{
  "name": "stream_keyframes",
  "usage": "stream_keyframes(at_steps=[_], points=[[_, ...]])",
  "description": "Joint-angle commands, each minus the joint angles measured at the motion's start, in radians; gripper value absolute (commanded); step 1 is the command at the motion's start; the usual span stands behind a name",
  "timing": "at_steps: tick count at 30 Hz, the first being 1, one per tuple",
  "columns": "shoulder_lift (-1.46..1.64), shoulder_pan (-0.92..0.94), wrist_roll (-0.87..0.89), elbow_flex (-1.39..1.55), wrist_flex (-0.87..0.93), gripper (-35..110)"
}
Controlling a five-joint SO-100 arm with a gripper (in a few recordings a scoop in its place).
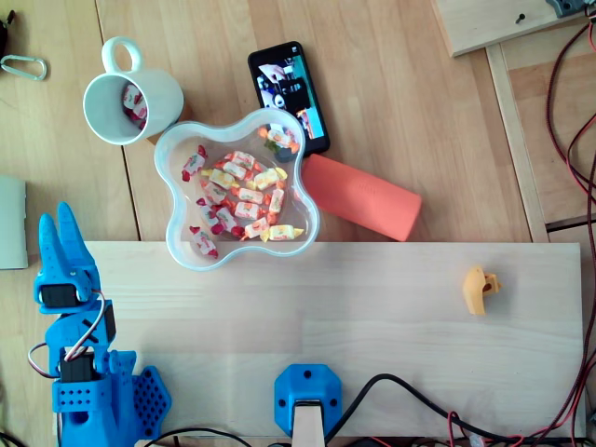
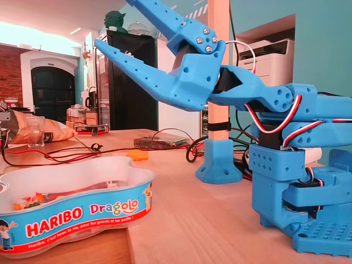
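Note:
My blue gripper [image 1: 56,220] is folded back over the arm's base at the lower left of the overhead view, at the left end of the light wooden board [image 1: 372,326]. In the fixed view the gripper [image 2: 116,23] is raised off the table, open, with nothing between its fingers. There is a clear Haribo tub [image 1: 177,140] [image 2: 82,214] holding several wrapped candies [image 1: 240,196], to the gripper's right in the overhead view. Gripper and tub are apart.
A white mug [image 1: 163,93] with a candy inside stands upright above the tub. A black phone [image 1: 315,130] and an orange cylinder [image 1: 363,197] lie right of the tub. A small orange piece [image 1: 479,289] sits on the board's right end. A blue mount [image 1: 307,396] stands at the front edge.

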Motion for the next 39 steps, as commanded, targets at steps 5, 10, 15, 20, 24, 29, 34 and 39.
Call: stream_keyframes(at_steps=[5, 10, 15, 20, 24, 29, 34, 39], points=[[0.002, -0.005, -0.003, 0.034, -0.023, 28], [0.002, -0.005, -0.003, 0.034, -0.023, 28], [0.002, -0.005, -0.003, 0.034, -0.023, 28], [0.002, -0.005, -0.003, 0.034, -0.023, 28], [0.002, -0.005, -0.003, 0.034, -0.023, 28], [0.002, -0.005, -0.003, 0.034, -0.023, 28], [0.002, -0.005, -0.003, 0.034, -0.023, 28], [0.018, 0.0, 0.006, 0.034, -0.023, 28]])
